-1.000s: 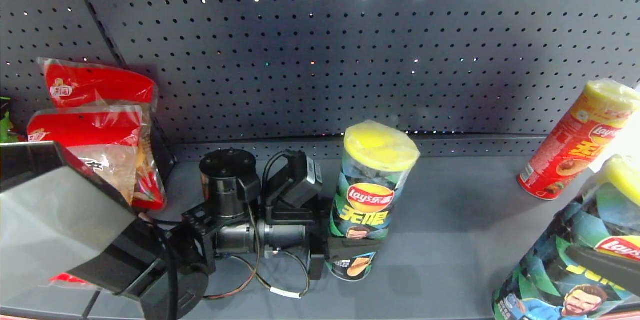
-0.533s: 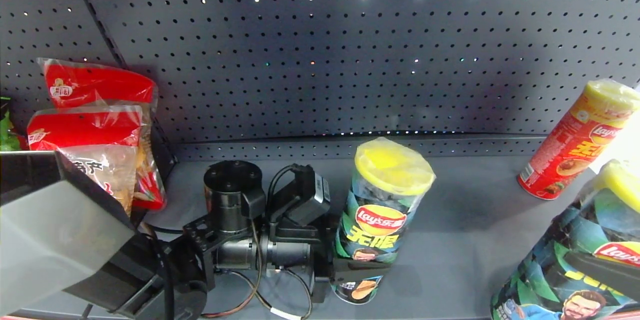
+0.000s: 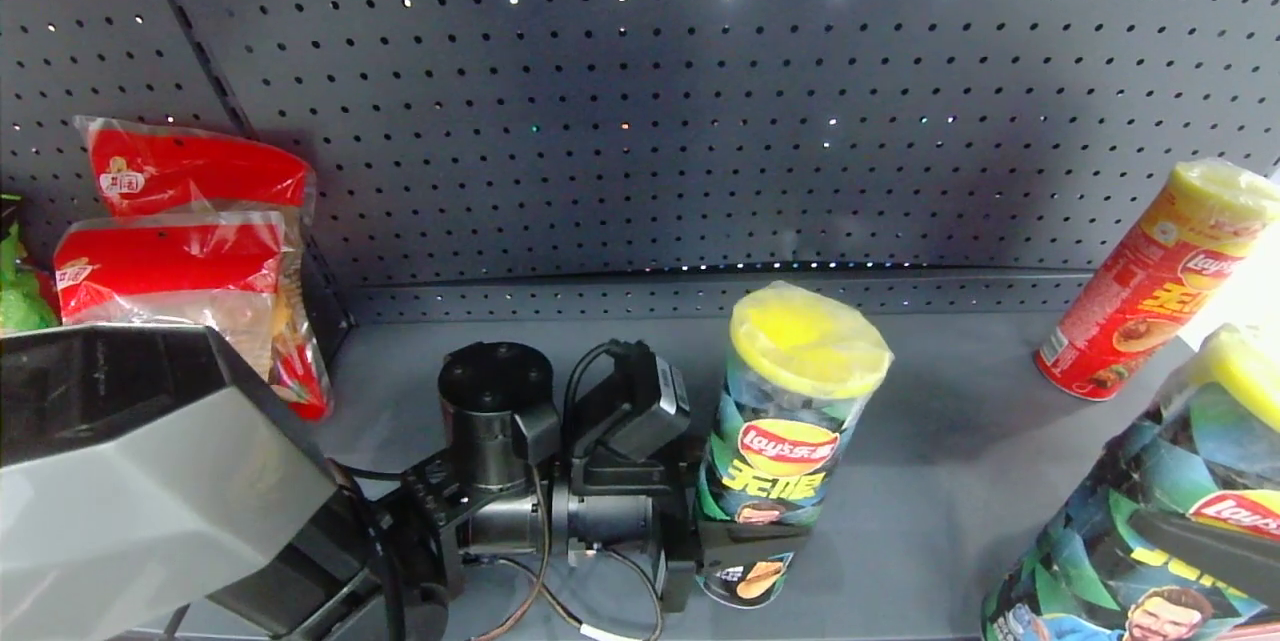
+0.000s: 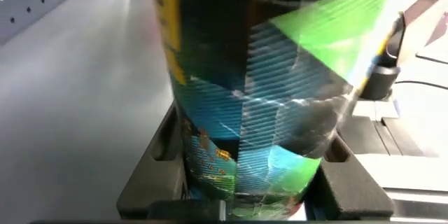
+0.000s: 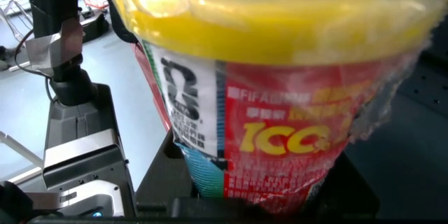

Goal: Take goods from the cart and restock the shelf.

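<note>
Fingers of the left gripper point(image 3: 745, 556) clamp the lower part of a green chip can point(image 3: 790, 421), upright near the front of the shelf point(image 3: 930, 441). Those of the right gripper point(image 5: 259, 192) hold a second can point(image 5: 280, 112) at the shelf's right front, near a leaning red can point(image 3: 1150, 281).

Dim shelf point(image 3: 930, 441), light pinpricks through pegboard point(image 3: 640, 171) holes, white glare at right edge, bowed wide-angle lines

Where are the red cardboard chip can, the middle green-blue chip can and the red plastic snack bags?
red cardboard chip can point(image 3: 1150, 293): head view, label.
middle green-blue chip can point(image 3: 787, 444): head view, logo.
red plastic snack bags point(image 3: 170, 256): head view, front bag.
</note>
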